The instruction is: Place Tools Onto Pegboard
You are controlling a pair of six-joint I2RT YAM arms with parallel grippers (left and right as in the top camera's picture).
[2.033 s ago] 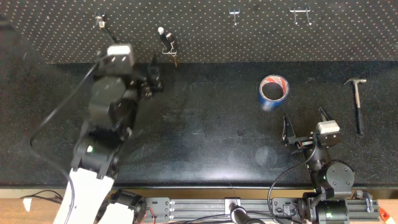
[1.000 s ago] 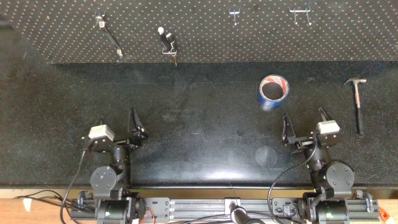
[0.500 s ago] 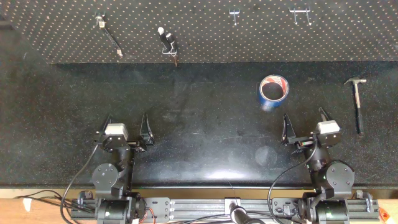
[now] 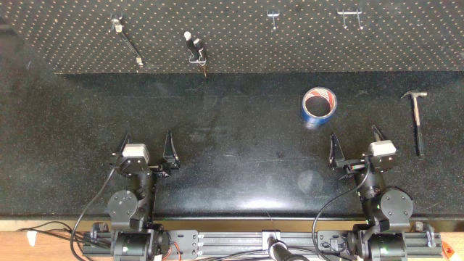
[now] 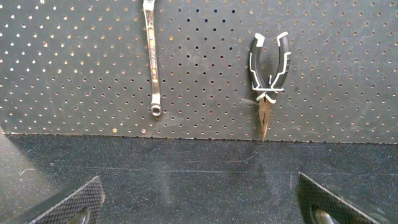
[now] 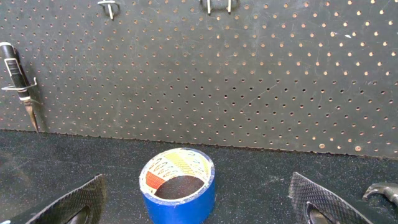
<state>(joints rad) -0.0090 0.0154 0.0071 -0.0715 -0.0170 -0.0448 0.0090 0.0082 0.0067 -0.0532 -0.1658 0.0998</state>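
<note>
Left pincer (image 4: 147,143) back from the pegboard (image 4: 239,43), lower left, released.
Right pincer (image 4: 354,143) released too; tape (image 4: 319,106), hammer (image 4: 417,123) on counter (image 4: 239,134).

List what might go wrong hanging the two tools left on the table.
The tape roll is round, so it may slip from the right gripper before reaching a hook. The hammer lies flat, far to the right; its head may swing down if the thin handle is pinched.
</note>
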